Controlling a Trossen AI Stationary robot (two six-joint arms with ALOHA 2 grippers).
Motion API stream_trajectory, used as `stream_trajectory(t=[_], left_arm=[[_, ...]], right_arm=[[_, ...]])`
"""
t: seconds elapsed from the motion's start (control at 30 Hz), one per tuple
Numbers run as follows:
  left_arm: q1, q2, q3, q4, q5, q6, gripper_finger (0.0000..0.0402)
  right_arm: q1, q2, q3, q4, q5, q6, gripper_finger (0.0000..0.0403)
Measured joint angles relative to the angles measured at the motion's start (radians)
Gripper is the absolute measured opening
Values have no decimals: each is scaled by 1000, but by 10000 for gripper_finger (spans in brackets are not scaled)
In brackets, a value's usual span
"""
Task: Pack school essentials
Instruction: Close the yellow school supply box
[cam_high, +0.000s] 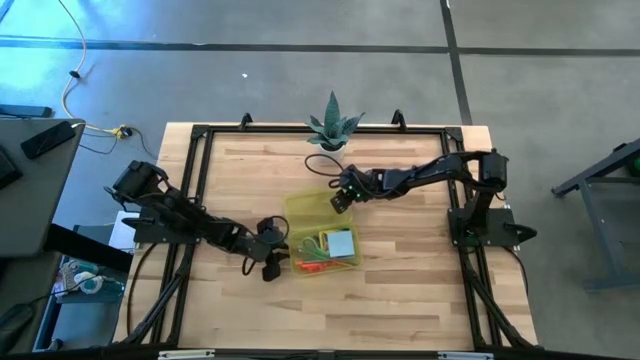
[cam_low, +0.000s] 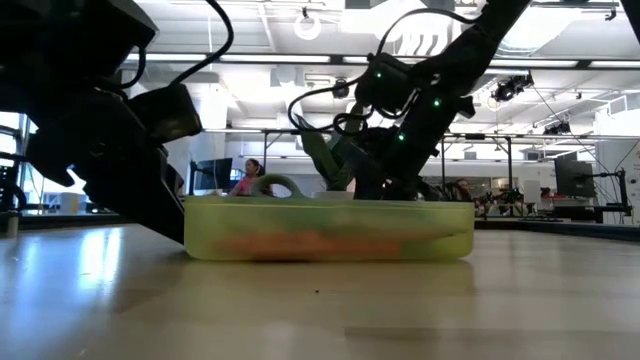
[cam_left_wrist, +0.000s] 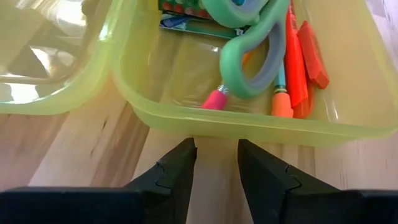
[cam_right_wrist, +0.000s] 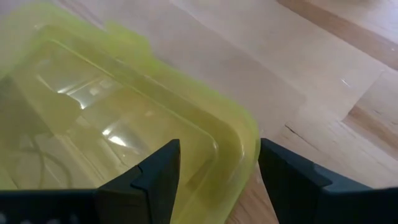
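Lying inside the open yellow-green case (cam_high: 322, 236): green-handled scissors (cam_left_wrist: 252, 53), orange pens (cam_left_wrist: 292, 59), blue notepad (cam_high: 340, 243). Left gripper (cam_left_wrist: 214, 168) open at its 9 o'clock; right gripper (cam_right_wrist: 217, 168) straddles the lid's (cam_right_wrist: 124, 118) corner at 12 o'clock.

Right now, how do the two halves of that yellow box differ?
The tray holds scissors, pens and a blue notepad; the lid lies open with nothing in it. The left gripper points at the tray's wall with an empty gap between its fingers; the right gripper straddles the lid's corner. Both halves are the same translucent yellow-green plastic.
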Motion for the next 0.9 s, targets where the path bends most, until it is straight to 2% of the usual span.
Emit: stream_trajectory(t=[0.57,0.9], left_arm=[[6,0,0,-12,-12,2,115],[70,-2,2,-76,-48,71,115]], right_arm=[[48,-2,73,-78,35,-27,202],[83,-2,121,-157,71,-27,202]])
